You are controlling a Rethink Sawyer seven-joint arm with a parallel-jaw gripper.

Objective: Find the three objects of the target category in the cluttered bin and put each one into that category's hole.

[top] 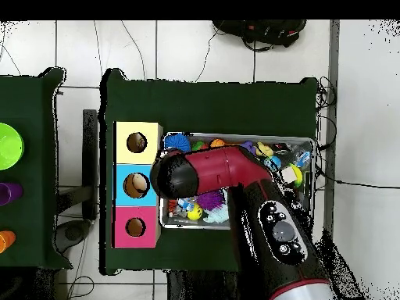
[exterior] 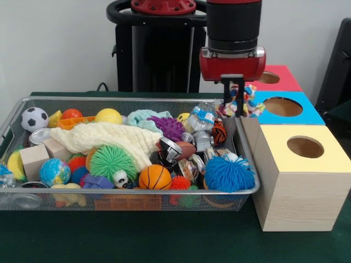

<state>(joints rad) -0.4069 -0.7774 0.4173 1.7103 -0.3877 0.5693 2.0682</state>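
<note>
My gripper [exterior: 236, 102] hangs from the red and black arm, shut on a knotted rope toy [exterior: 249, 105] of white, red, blue and yellow cord. It holds the toy above the right end of the wire mesh bin [exterior: 109, 191], beside the blue-faced box. The yellow-faced box with its round hole [exterior: 305, 147] stands nearest the camera, right of the bin; it also shows in the overhead view [top: 137, 143]. In the overhead view the arm's head [top: 176, 176] hides the gripper and the toy. No other rope toy shows clearly in the bin.
The blue-faced box [exterior: 307, 116] and the red-faced box [exterior: 286, 82] stand behind the yellow one. The bin holds a cream cloth [exterior: 109, 137], a green spiky ball [exterior: 112, 161], a blue spiky ball [exterior: 229, 174], small balls, jars and wooden blocks.
</note>
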